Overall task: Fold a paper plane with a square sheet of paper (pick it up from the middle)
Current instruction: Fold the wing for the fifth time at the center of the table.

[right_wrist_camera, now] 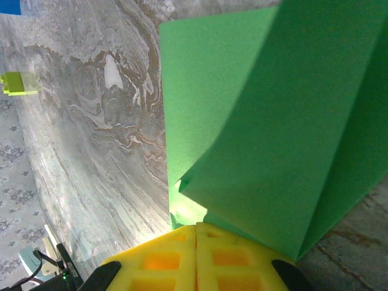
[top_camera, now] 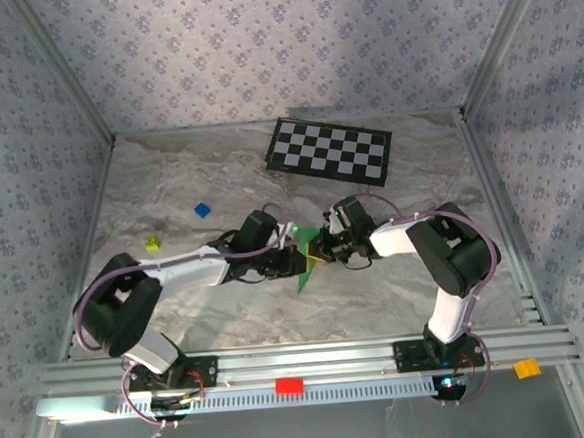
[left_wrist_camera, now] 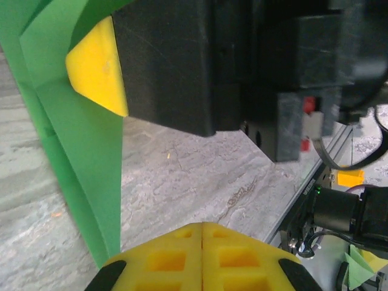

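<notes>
- Item, sheet of paper (top_camera: 303,273): bright green and part-folded. I see it at the centre of the tabletop (top_camera: 199,316), raised between the two arm tips and not lying flat. Layered flaps and a crease run through it in the right wrist view.
- Right fingers (right_wrist_camera: 157,260): yellow, clenched together with the folded sheet rising straight out of their tips, so I judge them to be grasping it. In the left wrist view one of their pads (left_wrist_camera: 97,66) presses against the green.
- Left fingers (left_wrist_camera: 163,260): yellow, clenched pad to pad. The sheet's edge passes just beside them at 9 o'clock, and I see no paper in the seam between them.
- Surroundings in the top view, taken from the sheet: checkerboard (top_camera: 329,151) at 12 o'clock, blue block (top_camera: 202,210) at 10 o'clock, yellow-green block (top_camera: 152,244) at 9 o'clock.
- Hazard one: the sheet appears to hang from a single pinch. If the arms pull apart or twist, I expect a slip, a tear or a skewed crease.
- Hazard two: the two arm tips sit very close together. If the left fingers open to regrip, they could knock the right fingers or crumple a flap.
- Markings: I can read no brand, label or lettering anywhere. The checkerboard carries only black and white squares.
</notes>
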Robot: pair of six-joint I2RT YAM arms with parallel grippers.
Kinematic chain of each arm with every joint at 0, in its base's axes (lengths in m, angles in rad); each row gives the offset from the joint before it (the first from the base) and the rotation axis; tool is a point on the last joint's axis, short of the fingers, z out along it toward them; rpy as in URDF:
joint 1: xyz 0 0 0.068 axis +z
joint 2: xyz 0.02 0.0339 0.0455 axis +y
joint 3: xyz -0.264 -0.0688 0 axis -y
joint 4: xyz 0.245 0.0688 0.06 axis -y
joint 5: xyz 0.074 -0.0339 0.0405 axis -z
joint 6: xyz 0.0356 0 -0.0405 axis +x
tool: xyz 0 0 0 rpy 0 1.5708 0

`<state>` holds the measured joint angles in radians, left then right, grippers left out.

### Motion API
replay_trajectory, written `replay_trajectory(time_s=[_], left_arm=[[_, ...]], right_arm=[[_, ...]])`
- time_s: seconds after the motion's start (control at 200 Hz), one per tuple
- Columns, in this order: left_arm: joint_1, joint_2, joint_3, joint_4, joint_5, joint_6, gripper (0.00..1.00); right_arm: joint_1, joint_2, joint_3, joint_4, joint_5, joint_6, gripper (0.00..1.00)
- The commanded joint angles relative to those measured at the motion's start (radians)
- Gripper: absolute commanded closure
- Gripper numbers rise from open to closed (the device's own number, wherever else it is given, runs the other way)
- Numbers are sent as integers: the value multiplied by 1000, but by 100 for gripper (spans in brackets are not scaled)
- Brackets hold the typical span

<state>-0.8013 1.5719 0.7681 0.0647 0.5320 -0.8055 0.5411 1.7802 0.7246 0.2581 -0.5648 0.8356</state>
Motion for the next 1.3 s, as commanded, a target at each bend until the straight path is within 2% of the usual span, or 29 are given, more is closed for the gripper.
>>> replay_trajectory(time_s=[0.0,0.28,0.52,1.009,1.294], left_arm=[[-17,52,49,20,22,-9,94],[-25,158,105,-18,-34,-1,96],[-25,200,73,-35,-51,6,97],[-49,137,-74,-46,-45,2,97],[-72,76,-106,-152,-75,44,97]], right_arm=[[17,65,-39,-88,120,3,92],[15,59,-49,-86,120,2,92],[12,59,-54,-86,121,-1,92],[4,59,-59,-92,123,-5,92],[0,58,-60,-95,125,-7,92]])
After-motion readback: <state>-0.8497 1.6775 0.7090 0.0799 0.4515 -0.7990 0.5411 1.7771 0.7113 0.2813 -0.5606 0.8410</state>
